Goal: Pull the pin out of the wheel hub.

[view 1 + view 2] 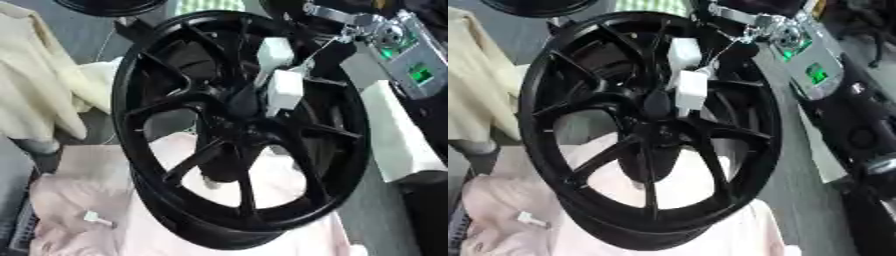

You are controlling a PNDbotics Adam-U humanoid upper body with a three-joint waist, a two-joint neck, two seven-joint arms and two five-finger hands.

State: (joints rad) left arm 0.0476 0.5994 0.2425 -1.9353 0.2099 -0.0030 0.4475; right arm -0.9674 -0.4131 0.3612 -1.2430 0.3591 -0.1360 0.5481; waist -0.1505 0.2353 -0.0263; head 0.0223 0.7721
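A black spoked wheel (236, 125) stands tilted on a pink cloth (79, 195), its hub (229, 127) facing me. My right hand (284, 90) comes in from the upper right on a silver and black arm with green lights (411, 60). Its white-padded end lies over the spokes right at the hub's upper side. The hand's white pads are close against the black hub, so the pin itself and any hold on it are hidden. A small pale piece (210, 183) shows just under the hub. Another small white piece (92, 217) lies on the cloth at the lower left.
A cream cloth (39, 75) hangs at the left. A white block (398, 135) leans at the right beside the wheel. Part of another black rim (109, 5) shows at the top edge. Grey floor (385, 215) runs along the right.
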